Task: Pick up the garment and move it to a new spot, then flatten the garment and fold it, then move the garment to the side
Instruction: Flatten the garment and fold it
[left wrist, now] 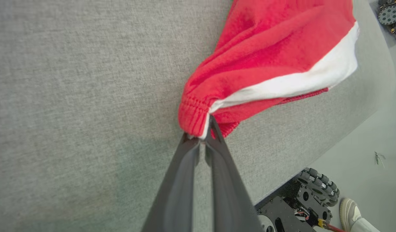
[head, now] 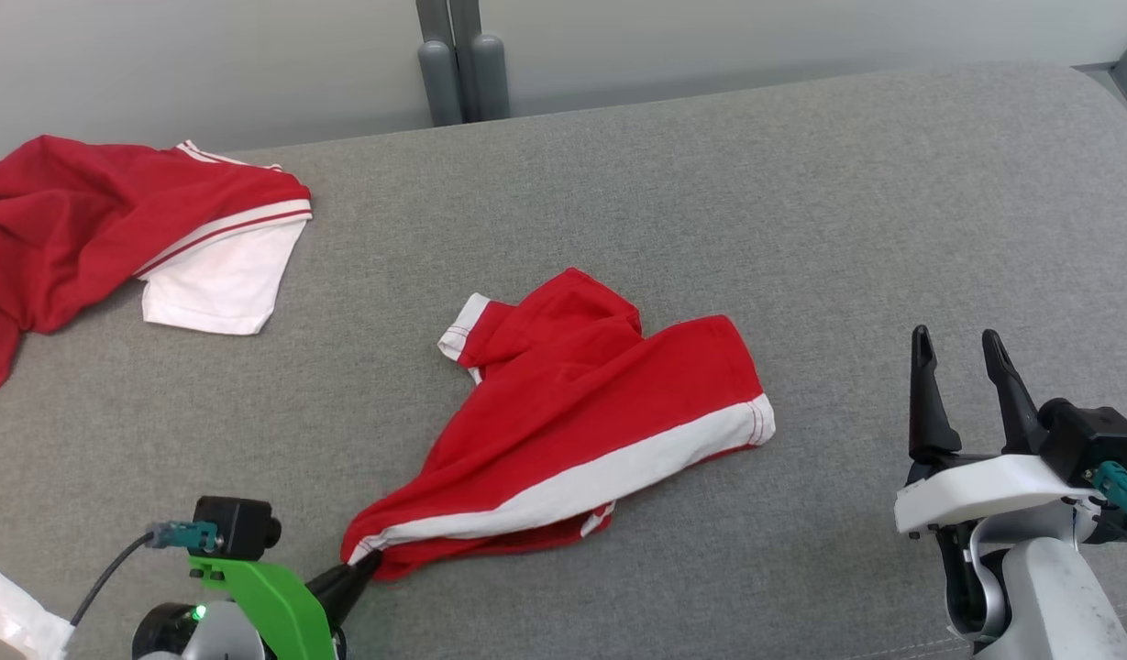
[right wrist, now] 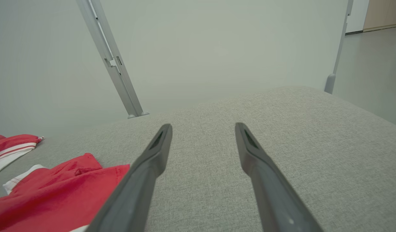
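Evidently the left gripper point(left wrist: 201, 130) had its fingers point(left wrist: 185, 167) pinched shut on a corner of the red garment point(head: 581, 422), crumpled mid-bench point(head: 893, 183); the right gripper point(head: 962, 353) gaped empty. The pick-and-move step seemed in hand; next, letting the garment go.

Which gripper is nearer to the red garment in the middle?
Left. The left gripper is shut on a corner of the garment; the right gripper stands open, apart from it, to its right.
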Tool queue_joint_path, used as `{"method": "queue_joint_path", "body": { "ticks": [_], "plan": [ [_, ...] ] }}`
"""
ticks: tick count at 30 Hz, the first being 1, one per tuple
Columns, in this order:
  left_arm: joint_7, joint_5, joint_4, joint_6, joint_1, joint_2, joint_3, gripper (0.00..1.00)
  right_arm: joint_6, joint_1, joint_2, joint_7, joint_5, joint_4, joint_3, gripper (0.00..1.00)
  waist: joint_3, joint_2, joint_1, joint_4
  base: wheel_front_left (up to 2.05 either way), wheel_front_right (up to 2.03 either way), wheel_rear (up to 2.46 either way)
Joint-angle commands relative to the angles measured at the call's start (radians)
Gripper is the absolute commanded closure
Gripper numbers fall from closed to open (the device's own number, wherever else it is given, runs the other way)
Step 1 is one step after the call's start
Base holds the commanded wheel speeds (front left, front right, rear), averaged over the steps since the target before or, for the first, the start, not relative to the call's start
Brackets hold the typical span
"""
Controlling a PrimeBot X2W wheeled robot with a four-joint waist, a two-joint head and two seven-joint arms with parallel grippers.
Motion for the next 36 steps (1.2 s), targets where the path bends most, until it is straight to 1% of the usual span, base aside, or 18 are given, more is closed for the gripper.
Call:
{"method": "queue_joint_path", "body": {
  "ticks": [1,2,3,4,5,6,11,15,19,22,24,28,31,36],
  "plan": [
    [-0.021,0.011,0.018,-0.003,-0.024,0.002,0.004,1.0,0.0,0.003,-0.001,-0.003,-0.006,0.002,-0.001,0.0,0.001,0.0,0.0,0.0,0.0,0.0,0.0],
    [-0.035,0.016,0.035,-0.003,-0.032,-0.003,0.005,1.0,0.0,0.003,-0.001,-0.003,-0.007,0.003,-0.001,0.0,0.001,0.0,0.0,-0.001,0.0,0.0,0.0],
    [-0.047,0.023,0.046,-0.004,-0.038,-0.005,0.005,0.82,0.0,0.003,-0.001,-0.003,-0.006,0.004,-0.001,0.0,0.001,0.0,0.0,-0.001,0.0,0.0,0.0],
    [-0.06,0.031,0.061,-0.004,-0.047,-0.007,0.003,0.56,0.0,0.003,-0.001,-0.003,-0.006,0.004,-0.002,0.0,0.001,0.0,0.0,-0.001,0.0,0.0,0.0],
    [-0.067,0.035,0.07,-0.005,-0.052,-0.009,0.0,0.43,0.0,0.003,-0.001,-0.003,-0.006,0.004,-0.003,0.0,0.001,0.0,0.0,0.0,0.0,0.0,0.0],
    [-0.076,0.039,0.082,-0.005,-0.057,-0.011,-0.004,0.0,0.0,0.004,-0.001,-0.003,-0.006,0.004,-0.003,0.0,0.001,0.0,0.0,0.0,0.0,0.0,0.0],
    [-0.106,0.039,0.113,-0.007,-0.074,-0.01,-0.018,0.0,0.0,0.006,-0.001,-0.003,-0.006,0.003,-0.006,0.0,-0.001,0.0,0.0,0.005,0.0,0.0,0.0],
    [-0.143,0.03,0.089,-0.007,-0.062,-0.002,-0.018,0.0,0.0,0.014,-0.001,-0.003,-0.006,-0.004,-0.011,0.0,-0.004,0.0,0.0,0.013,0.0,0.0,0.0],
    [-0.203,0.037,0.048,-0.003,-0.037,0.002,-0.002,0.0,0.0,0.021,-0.001,-0.003,-0.008,-0.008,-0.017,0.0,-0.011,0.0,0.0,0.025,0.0,0.0,0.0],
    [-0.27,0.07,0.013,0.025,-0.03,-0.002,0.019,0.0,0.0,0.022,-0.001,-0.003,-0.011,-0.015,-0.017,0.0,-0.019,0.0,0.0,0.038,0.0,0.0,0.0],
    [-0.323,0.104,-0.004,0.05,-0.028,-0.017,0.027,0.0,0.0,0.024,-0.001,-0.003,-0.012,-0.021,-0.015,0.0,-0.025,0.0,0.0,0.047,0.0,0.0,0.0],
    [-0.442,0.153,-0.012,0.097,-0.03,-0.062,0.042,0.0,0.0,0.029,-0.001,-0.003,-0.024,-0.04,-0.005,0.0,-0.037,0.0,0.0,0.061,0.0,0.0,0.0],
    [-0.54,0.191,0.006,0.139,-0.038,-0.111,0.051,0.0,0.0,0.034,-0.001,-0.003,-0.03,-0.054,0.007,0.0,-0.046,0.0,0.0,0.069,0.0,0.0,0.0],
    [-0.609,0.244,0.055,0.183,-0.041,-0.179,0.054,0.0,0.0,0.044,-0.001,-0.003,-0.035,-0.064,0.037,0.0,-0.06,0.0,0.0,0.075,0.0,0.0,0.0]
  ]
}}
